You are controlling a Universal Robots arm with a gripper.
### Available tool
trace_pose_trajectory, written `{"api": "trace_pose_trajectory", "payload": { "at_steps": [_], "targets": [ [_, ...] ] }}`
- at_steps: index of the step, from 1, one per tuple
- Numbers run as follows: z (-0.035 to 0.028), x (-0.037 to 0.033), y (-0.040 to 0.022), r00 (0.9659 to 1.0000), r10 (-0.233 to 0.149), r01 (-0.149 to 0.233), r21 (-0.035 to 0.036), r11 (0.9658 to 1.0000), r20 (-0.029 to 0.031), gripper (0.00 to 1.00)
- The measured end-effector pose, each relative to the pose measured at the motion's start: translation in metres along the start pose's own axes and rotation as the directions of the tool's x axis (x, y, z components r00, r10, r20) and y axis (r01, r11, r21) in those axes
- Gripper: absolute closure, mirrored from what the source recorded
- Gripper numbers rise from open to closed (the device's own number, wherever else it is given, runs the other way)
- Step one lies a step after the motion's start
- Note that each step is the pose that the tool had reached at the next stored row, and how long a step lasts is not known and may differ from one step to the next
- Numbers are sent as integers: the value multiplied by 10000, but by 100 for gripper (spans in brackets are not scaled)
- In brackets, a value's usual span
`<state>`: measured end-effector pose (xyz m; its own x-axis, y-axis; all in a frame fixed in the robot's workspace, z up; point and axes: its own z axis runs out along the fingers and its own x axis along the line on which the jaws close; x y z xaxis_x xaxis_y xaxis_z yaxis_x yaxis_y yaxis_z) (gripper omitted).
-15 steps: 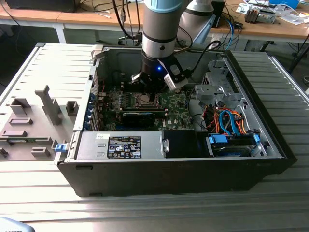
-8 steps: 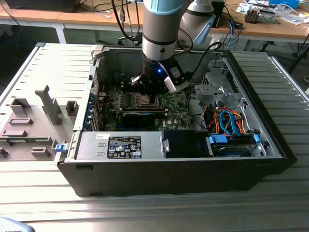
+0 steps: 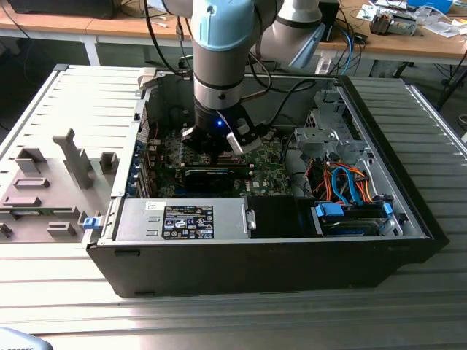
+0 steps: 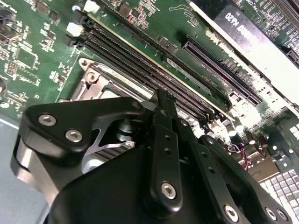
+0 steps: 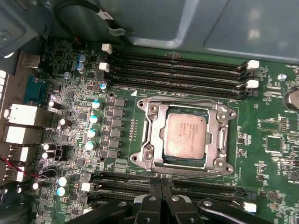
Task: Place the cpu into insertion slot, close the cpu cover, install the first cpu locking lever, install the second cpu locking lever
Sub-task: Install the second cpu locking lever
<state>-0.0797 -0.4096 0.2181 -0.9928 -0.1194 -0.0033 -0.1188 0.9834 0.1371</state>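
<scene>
In the first wrist view the cpu (image 5: 185, 135) lies flat in the insertion slot (image 5: 220, 163), silvery top up. The cpu cover (image 5: 154, 135) lies down around it as a metal frame. A thin wire lever (image 5: 196, 175) runs along the slot's edge closest to my gripper (image 5: 161, 189), whose black fingers stand together just beside that edge. In the second wrist view the gripper (image 4: 161, 99) hangs close over the slot's corner (image 4: 96, 81), with nothing seen between the fingers. In the exterior view the gripper (image 3: 217, 146) is low inside the open computer case, over the green motherboard (image 3: 266, 171).
Long black memory slots (image 5: 177, 70) flank the socket on two sides. A long black card (image 3: 210, 175) sits near the gripper. The power supply (image 3: 182, 219) and a drive cage with orange and blue cables (image 3: 343, 182) fill the case's near side. A grey fixture tray (image 3: 51, 182) lies at the exterior view's left.
</scene>
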Motion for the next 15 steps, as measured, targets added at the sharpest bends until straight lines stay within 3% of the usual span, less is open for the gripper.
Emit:
{"api": "trace_pose_trajectory", "payload": {
  "at_steps": [6,9,10,13,15],
  "targets": [
    [85,32,-8,10000,0,0,-3,10000,1,89],
    [89,42,8,10000,-2,2,5,10000,12,89],
    [70,41,11,10000,-4,4,11,10000,14,89],
    [-87,41,33,10000,-4,4,13,10000,19,89],
    [-118,46,38,10000,-2,2,14,10000,23,89]
  ]
}}
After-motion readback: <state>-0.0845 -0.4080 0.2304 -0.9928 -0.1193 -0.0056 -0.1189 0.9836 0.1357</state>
